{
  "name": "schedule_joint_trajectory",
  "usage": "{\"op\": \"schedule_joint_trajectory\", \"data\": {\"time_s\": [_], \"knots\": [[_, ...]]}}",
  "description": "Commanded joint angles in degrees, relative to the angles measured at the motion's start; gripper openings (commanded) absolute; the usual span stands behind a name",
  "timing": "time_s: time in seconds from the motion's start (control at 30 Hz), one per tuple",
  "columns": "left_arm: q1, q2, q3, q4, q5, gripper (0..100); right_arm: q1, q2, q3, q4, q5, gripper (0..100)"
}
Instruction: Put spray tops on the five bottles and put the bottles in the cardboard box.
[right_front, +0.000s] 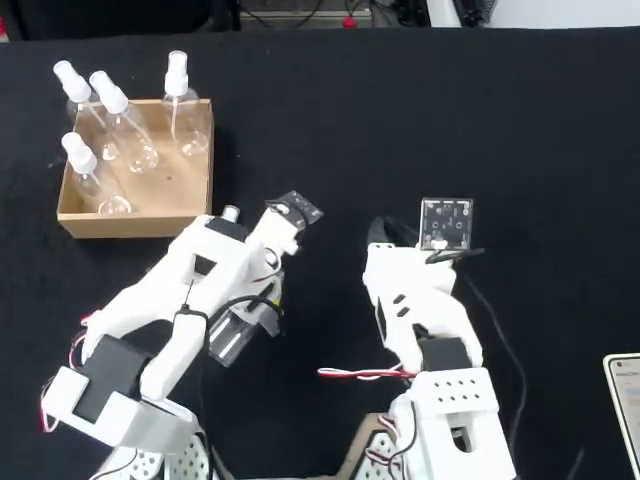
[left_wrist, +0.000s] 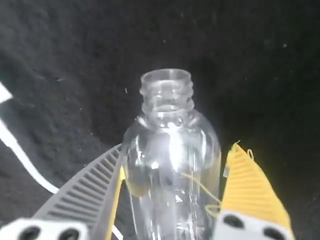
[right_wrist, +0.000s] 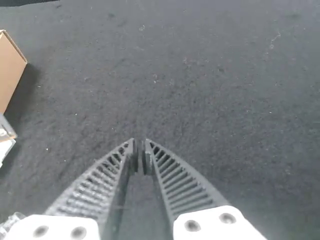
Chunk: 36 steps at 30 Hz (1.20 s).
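Bottle (left_wrist: 170, 170): clear plastic, rounded shoulders, ridged threaded neck open with no spray top; held under the left arm in front of the cardboard box and apart from it.
Left gripper (left_wrist: 177, 150): fingers (left_wrist: 250, 185) clamped on the bottle's body from both sides, one grey and ribbed, the other faced in yellow.
Right gripper (right_wrist: 140, 147): ribbed grey fingertips pressed together with nothing between them, over bare cloth beside the left arm.
Cardboard box (right_front: 130, 225): shallow, open-topped, brown, at the far left of the table.
Capped bottles (right_front: 125, 130): four, clear, each with a white spray top, standing or leaning inside the box.
Black cloth (right_front: 450, 120): covering the whole table.
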Motion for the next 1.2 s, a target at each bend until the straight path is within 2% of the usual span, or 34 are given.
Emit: {"op": "schedule_joint_trajectory", "data": {"time_s": [0.0, 0.23, 0.33, 0.47, 0.63, 0.87, 1.03, 1.17], "knots": [[0.75, -0.26, -4.53, 0.0, 1.76, 30, 0.44, -1.01, -4.0, 0.18, -0.35, 2.5], [0.57, 0.18, -5.05, -0.35, 3.08, 29, 0.44, -1.01, -4.0, 0.18, -0.35, 2.5], [0.31, -0.35, -4.7, 0.09, 3.08, 22, 0.44, -1.01, -4.0, 0.18, -0.35, 2.5], [0.22, -0.35, -7.43, 5.89, 2.73, 5, 0.44, -1.01, -4.09, 0.18, -0.35, 2.5], [-1.27, -4.04, -13.14, 15.3, 2.73, 7, 0.44, -1.01, -4.0, 0.18, -0.35, 2.5], [-12.35, -18.11, -13.85, 22.77, 2.73, 8, -1.85, -1.01, -3.82, 0.7, -0.09, 2.5], [-25.45, -26.73, -2.42, 16.35, -0.79, 8, -9.49, -0.66, -3.74, 0.79, 5.8, 2.6], [-35.3, -32.7, 4.09, 12.22, -0.79, 8, -15.91, -0.66, -4.0, 0.79, 8.7, 2.6]]}}
